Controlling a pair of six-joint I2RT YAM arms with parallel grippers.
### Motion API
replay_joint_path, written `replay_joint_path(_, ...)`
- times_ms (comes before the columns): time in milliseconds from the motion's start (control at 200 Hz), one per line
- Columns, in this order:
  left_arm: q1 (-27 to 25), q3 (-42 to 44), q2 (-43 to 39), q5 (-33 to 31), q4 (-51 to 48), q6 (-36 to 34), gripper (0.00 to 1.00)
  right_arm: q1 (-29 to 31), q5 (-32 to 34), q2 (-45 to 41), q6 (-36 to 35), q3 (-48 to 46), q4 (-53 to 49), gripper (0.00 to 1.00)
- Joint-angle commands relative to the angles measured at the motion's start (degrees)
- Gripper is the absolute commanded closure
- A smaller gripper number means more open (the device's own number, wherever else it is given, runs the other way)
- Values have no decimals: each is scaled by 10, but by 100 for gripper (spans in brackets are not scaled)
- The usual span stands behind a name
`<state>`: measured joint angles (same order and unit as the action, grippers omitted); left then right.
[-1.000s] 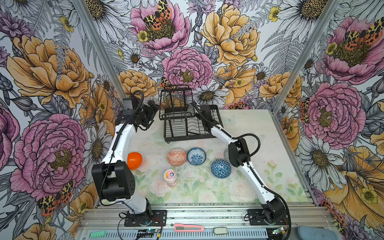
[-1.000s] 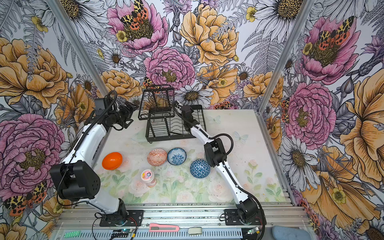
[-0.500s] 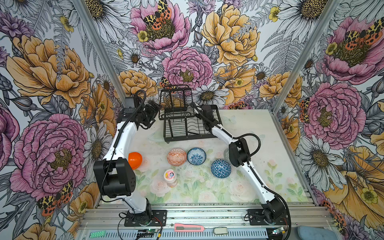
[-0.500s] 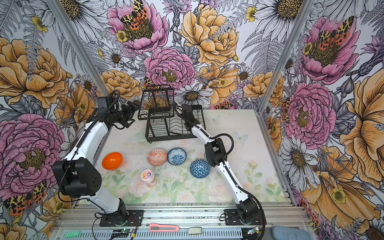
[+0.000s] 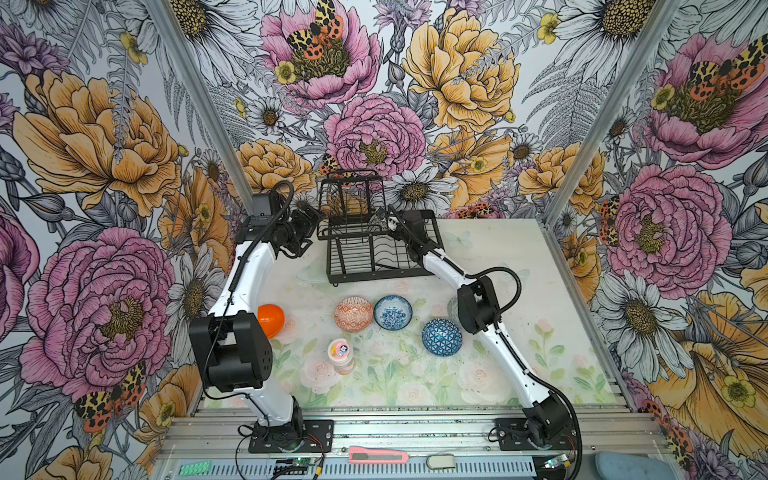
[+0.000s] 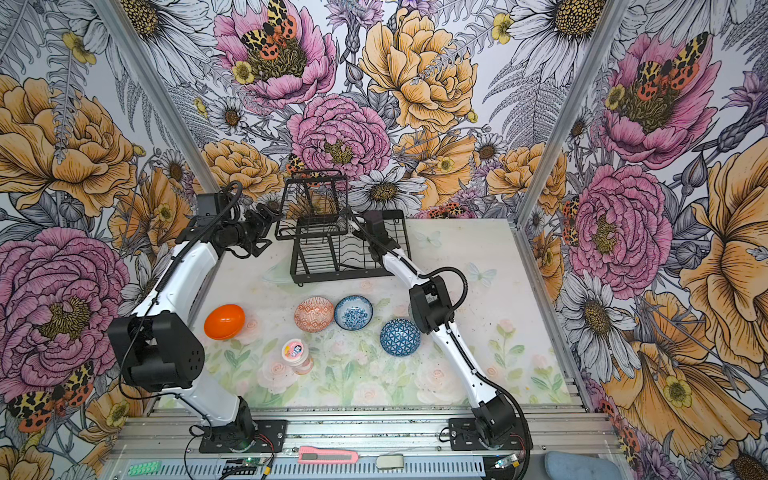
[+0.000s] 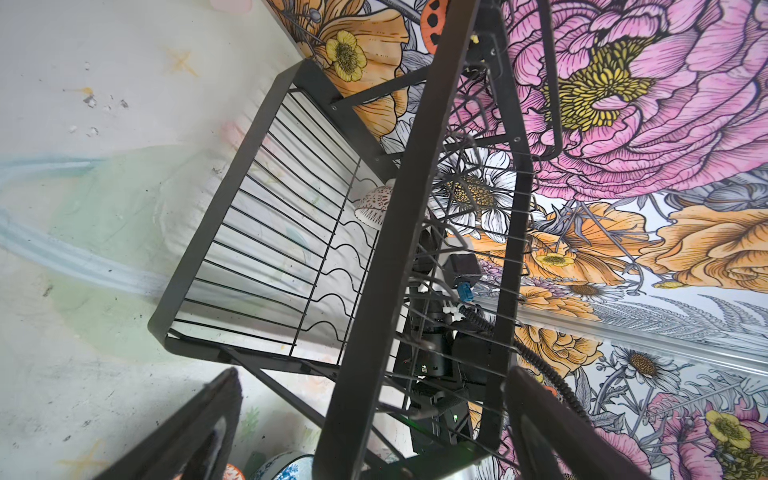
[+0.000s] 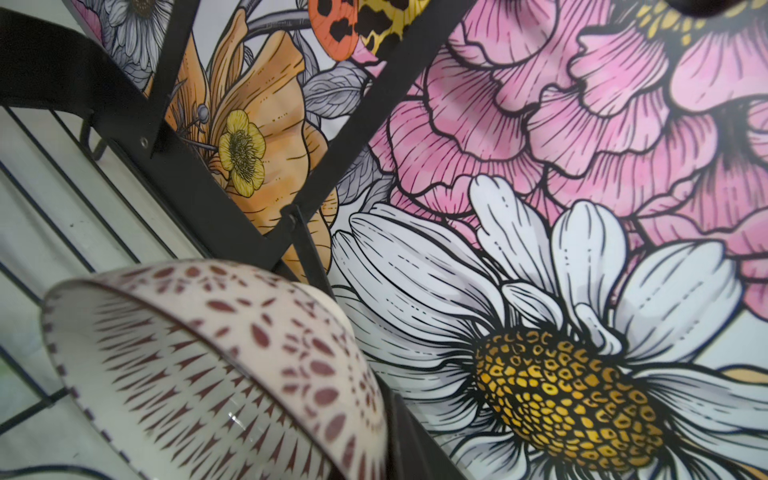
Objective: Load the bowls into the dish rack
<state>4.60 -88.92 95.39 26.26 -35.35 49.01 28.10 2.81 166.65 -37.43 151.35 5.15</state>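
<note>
two-arm tabletop scene, with all places given from the dish rack (image 5: 374,277), a black wire frame standing on the table (image 5: 503,257) close to the back wall, its taller basket part at its far left. the right gripper (image 5: 390,222) reaches in over the rack's low grid from the right rim. its jaws are pressed almost together and pinch the wall of a white bowl with maroon marks (image 8: 199,365), held tilted above the grid beside the basket part. the left wrist view shows the same bowl (image 7: 372,203) partly behind a rack bar. the left gripper (image 5: 308,230) hangs just left of the rack, jaws spread wide and gripping nothing. its two dark fingers (image 7: 195,428) stand either side of the rack in the left wrist view. the other bowls lie on the table in front of the rack and apart from it. the orange geometric bowl (image 5: 353,314) and the white-blue floral bowl (image 5: 393,312) sit side by side. the dark blue bowl with triangles (image 5: 442,337) lies farther front and to the right, mouth down. the plain orange bowl (image 6: 224,321) lies to the front left, partly hidden by the left arm in a top view. a grey-green bowl (image 5: 452,305) shows only as a sliver behind the right arm. a small pink-lidded jar (image 5: 340,351) stands farther in front of the rack, left of the dark blue bowl.
</note>
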Motion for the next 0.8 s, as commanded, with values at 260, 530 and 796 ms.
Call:
replay_joint_path(260, -4, -13, 8, 12, 0, -14, 1, 19, 2, 8, -37, -26, -42, 100)
replay_joint_path(530, -4, -9, 8, 12, 0, -13, 1, 28, 22, -11, -17, -61, -22, 100)
replay_joint_path(796, -5, -6, 9, 11, 0, -9, 1, 34, 64, -34, 10, -101, 9, 100)
